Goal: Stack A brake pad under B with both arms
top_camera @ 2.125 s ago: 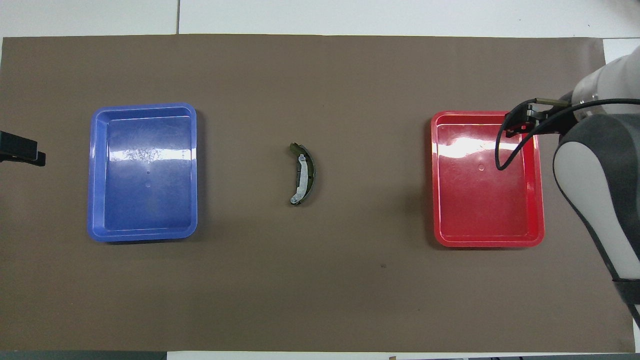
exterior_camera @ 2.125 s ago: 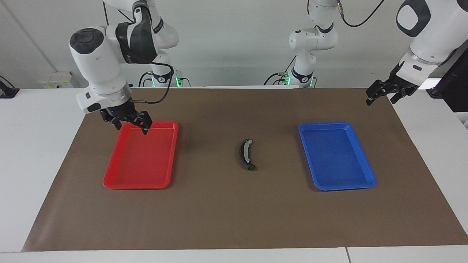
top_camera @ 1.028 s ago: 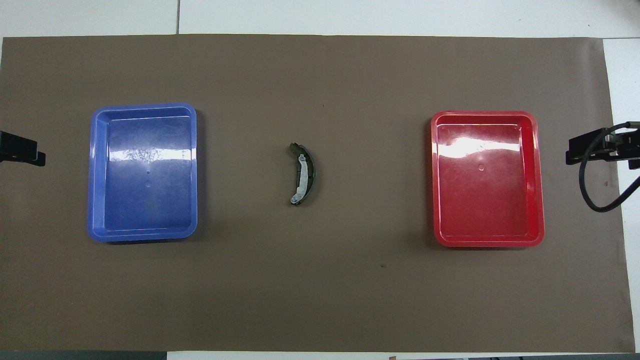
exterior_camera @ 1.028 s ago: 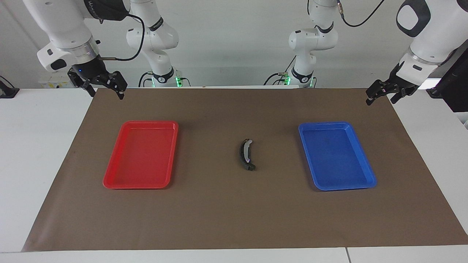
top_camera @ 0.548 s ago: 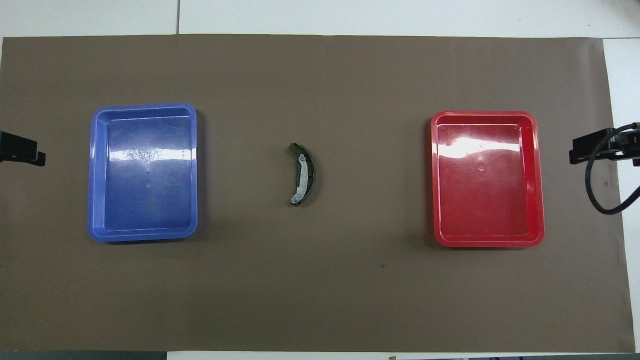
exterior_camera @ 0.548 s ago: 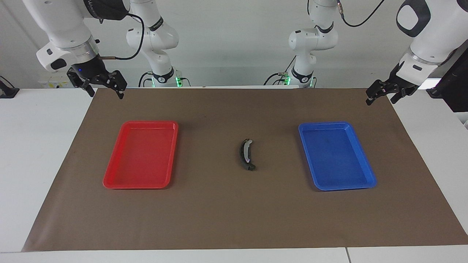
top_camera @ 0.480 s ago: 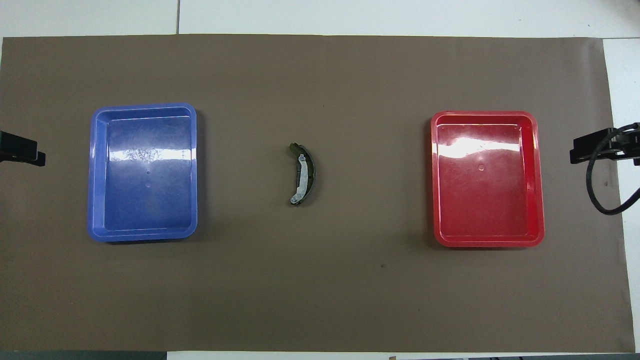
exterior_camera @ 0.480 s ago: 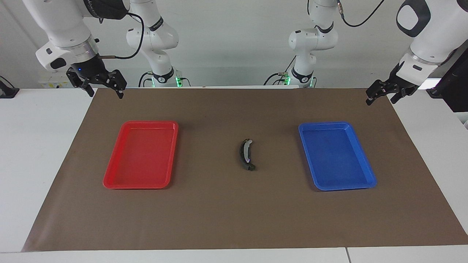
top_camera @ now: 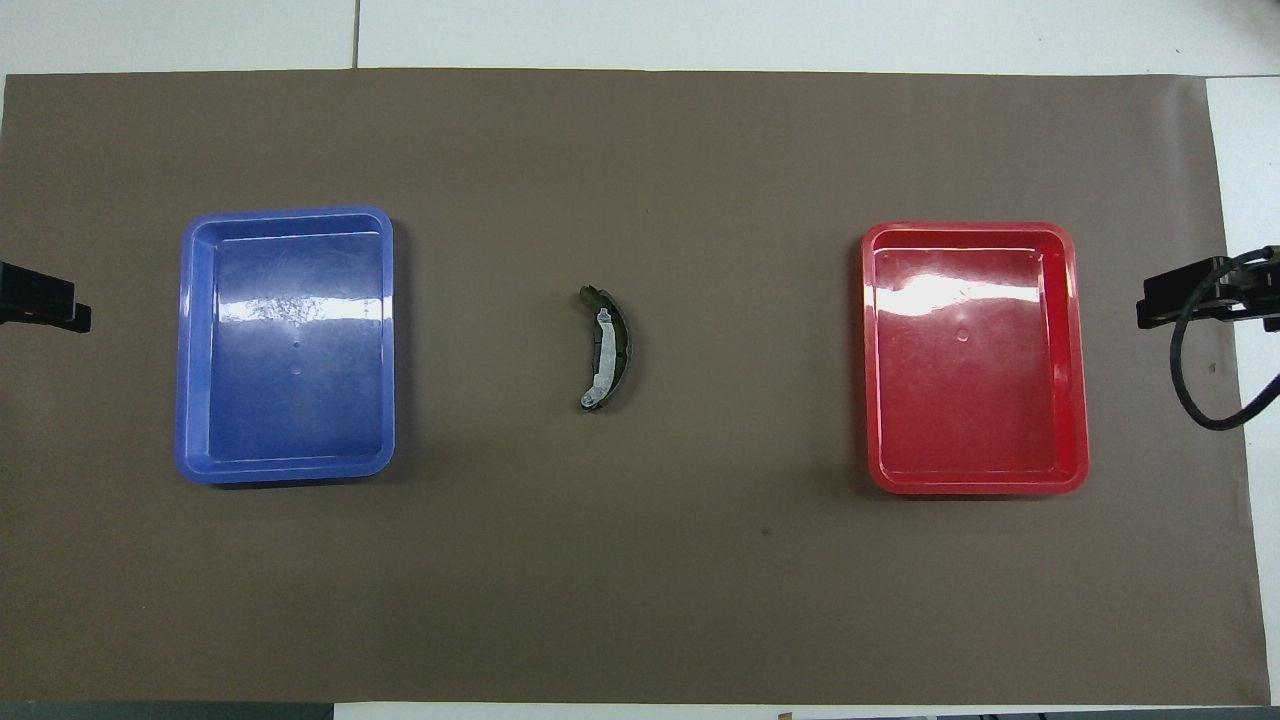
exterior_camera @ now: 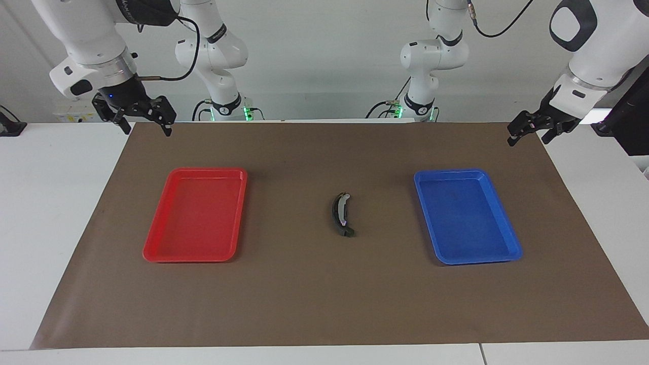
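The long, crescent-shaped dark brake piece with a pale silvery strip (exterior_camera: pixel 341 215) lies on the brown mat (exterior_camera: pixel 324 299) between red tray (exterior_camera: pixel 152 251) and blue tray (exterior_camera: pixel 512 252). Both grippers hang raised at the mat's corners, empty: right gripper (exterior_camera: pixel 143 124) (fingers spread), left gripper (exterior_camera: pixel 527 136) likewise.

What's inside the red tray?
Nothing shows inside the red tray: its floor is bare in both views, only glare on it. No gripper covers it.
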### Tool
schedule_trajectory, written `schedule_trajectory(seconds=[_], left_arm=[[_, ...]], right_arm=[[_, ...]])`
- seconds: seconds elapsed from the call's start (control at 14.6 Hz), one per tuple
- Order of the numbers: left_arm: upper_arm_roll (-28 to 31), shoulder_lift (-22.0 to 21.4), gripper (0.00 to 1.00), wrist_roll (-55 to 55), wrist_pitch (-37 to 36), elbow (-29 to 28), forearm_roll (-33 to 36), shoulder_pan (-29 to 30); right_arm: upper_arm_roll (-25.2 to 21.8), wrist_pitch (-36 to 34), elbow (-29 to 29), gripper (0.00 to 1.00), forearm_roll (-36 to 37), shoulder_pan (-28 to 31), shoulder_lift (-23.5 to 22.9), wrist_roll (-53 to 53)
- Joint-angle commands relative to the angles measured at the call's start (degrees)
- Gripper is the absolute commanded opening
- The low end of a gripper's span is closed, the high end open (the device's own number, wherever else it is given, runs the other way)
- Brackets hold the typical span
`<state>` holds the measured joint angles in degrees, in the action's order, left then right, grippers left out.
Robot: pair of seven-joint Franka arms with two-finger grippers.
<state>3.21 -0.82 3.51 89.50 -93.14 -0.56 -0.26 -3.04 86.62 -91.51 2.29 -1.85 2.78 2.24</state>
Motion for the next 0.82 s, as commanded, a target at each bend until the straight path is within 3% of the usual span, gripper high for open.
schedule_trajectory(seconds=[0.0,0.75], left_arm=[[-0.1,-0.8,0.99,0.2,-0.7,-0.4,0.8,0.3],[-0.1,-0.8,0.99,0.2,-0.7,-0.4,0.8,0.3]], right_arm=[[0.3,-0.8,0.0,1.0,-1.1,0.4,0.0,-1.4],[0.3,-0.3,-0.1,1.0,-1.0,0.3,0.0,-0.9]])
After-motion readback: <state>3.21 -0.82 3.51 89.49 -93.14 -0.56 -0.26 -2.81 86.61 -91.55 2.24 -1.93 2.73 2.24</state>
